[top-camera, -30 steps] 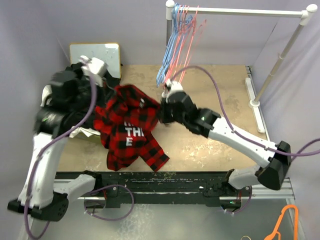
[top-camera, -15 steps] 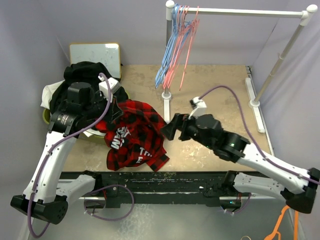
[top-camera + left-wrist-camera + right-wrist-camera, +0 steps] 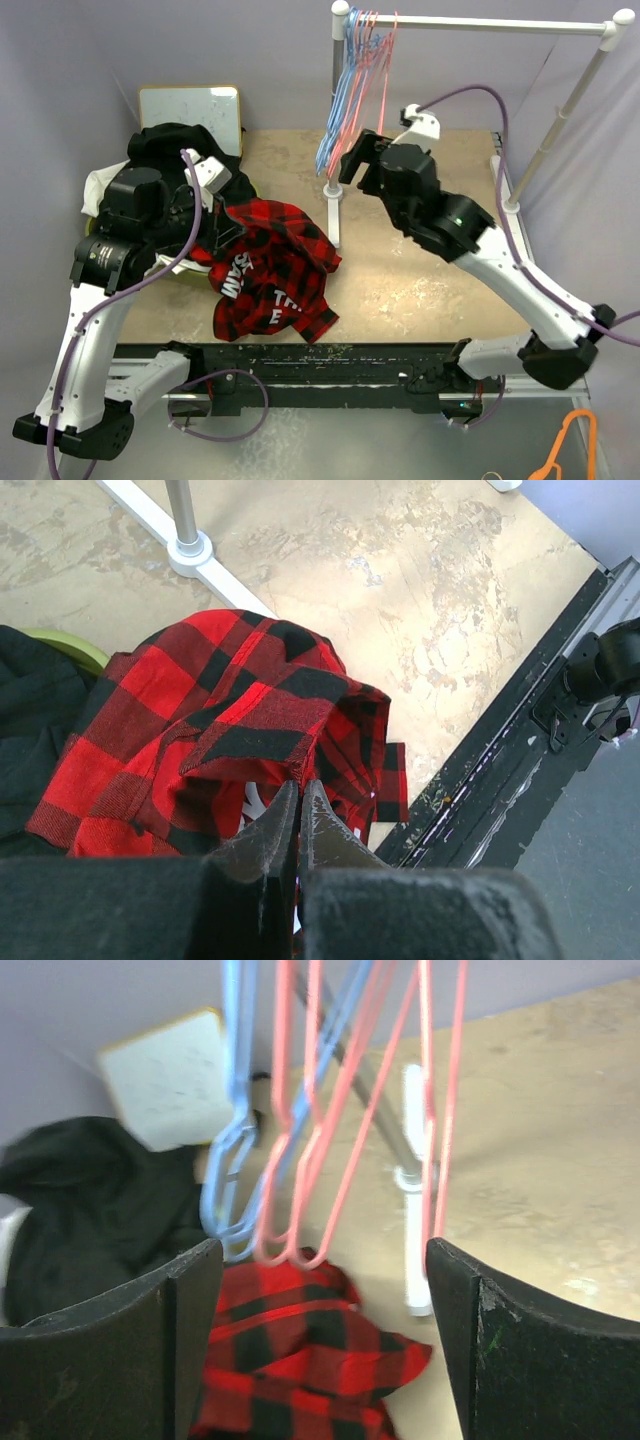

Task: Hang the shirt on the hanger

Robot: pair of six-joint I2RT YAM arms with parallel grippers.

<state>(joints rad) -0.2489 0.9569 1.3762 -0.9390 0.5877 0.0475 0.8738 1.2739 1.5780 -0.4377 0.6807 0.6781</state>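
The red-and-black checked shirt (image 3: 272,262) lies crumpled on the table at centre left, white lettering showing. My left gripper (image 3: 220,220) is at its upper-left edge. In the left wrist view its jaws (image 3: 298,786) are shut on a raised fold of the shirt (image 3: 250,700). Thin pink hangers (image 3: 384,75) hang among light-blue ones (image 3: 345,90) on the rail. My right gripper (image 3: 349,165) is up beside them, open, nothing held. In the right wrist view, the gripper (image 3: 325,1305) frames the pink hangers (image 3: 330,1130) just ahead, the shirt (image 3: 300,1360) below.
A black garment (image 3: 165,140) and a white cloth (image 3: 93,190) pile in a green basket (image 3: 60,642) at the left. A white board (image 3: 190,105) leans behind. The rack's rail (image 3: 480,25) and near post (image 3: 333,215) stand at the back. An orange hanger (image 3: 575,440) lies off the table.
My right gripper let go at the shirt's right edge, opened, and rose back to the hangers. The left arm, still shut, shifted and the shirt resettled lower.
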